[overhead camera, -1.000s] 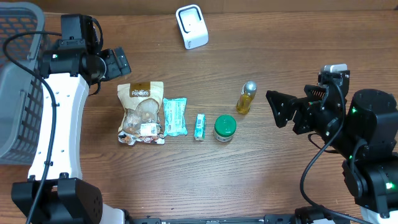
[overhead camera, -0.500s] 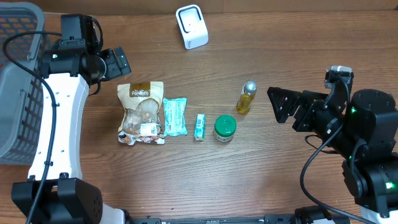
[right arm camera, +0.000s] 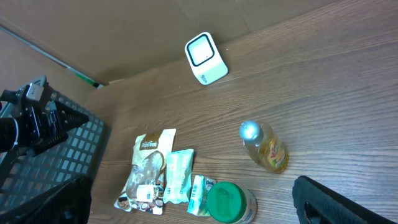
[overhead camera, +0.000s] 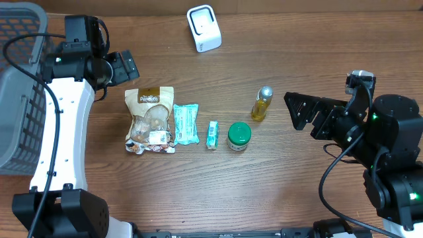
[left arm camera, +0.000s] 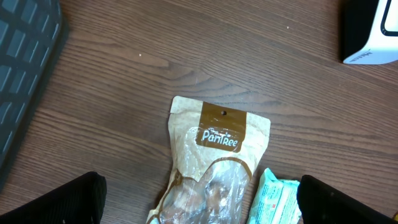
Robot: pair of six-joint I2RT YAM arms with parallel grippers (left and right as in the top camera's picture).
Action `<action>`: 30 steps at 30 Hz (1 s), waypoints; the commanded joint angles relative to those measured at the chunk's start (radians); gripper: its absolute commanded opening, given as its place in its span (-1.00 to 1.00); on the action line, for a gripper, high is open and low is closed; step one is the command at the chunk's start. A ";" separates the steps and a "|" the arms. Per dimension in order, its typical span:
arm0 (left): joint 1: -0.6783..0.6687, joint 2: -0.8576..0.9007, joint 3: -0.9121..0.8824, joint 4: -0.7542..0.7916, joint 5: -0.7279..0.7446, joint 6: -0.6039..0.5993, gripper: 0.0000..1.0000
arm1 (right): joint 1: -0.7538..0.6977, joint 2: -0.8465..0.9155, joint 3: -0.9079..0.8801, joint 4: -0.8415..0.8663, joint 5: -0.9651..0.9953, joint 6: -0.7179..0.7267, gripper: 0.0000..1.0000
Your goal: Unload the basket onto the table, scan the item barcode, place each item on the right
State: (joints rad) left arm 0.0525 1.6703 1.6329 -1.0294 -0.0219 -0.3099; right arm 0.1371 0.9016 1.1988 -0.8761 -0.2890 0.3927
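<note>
At 9 o'clock of the table [overhead camera: 317,39] stands the grey basket [overhead camera: 16,86]. Just beside it, at about 10 o'clock, the left gripper [overhead camera: 130,66] hangs with jaws spread wide and nothing between them, above the top edge of the snack bag [overhead camera: 150,119].

The goods lie in a row at the centre: the bag, then the teal packet [overhead camera: 186,123], the small teal box [overhead camera: 212,134], the green-lid jar [overhead camera: 238,136] and the oil bottle [overhead camera: 262,104]. I cannot tell which one is meant for scanning. The scanner [overhead camera: 203,28] sits well apart at 12 o'clock. At 3 o'clock the right gripper [overhead camera: 294,114] is also released and empty, near the bottle.

The bottle is narrow and upright, so I think a sideways touch could tip it onto the jar. The bag and packet touch, so lifting one may drag the other.

Compared with one second ago, only the right arm has shifted a little; the goods and left arm stay the same.
</note>
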 commanded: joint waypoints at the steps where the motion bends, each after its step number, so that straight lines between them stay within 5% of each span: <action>1: -0.007 -0.002 0.007 0.001 -0.008 0.008 0.99 | -0.004 -0.002 0.032 -0.002 -0.005 0.008 1.00; 30: -0.007 -0.002 0.007 0.001 -0.008 0.008 0.99 | -0.004 0.149 0.032 -0.027 -0.001 0.004 1.00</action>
State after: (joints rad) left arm 0.0521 1.6703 1.6329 -1.0294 -0.0219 -0.3099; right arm 0.1371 1.0550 1.1988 -0.9085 -0.2890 0.3927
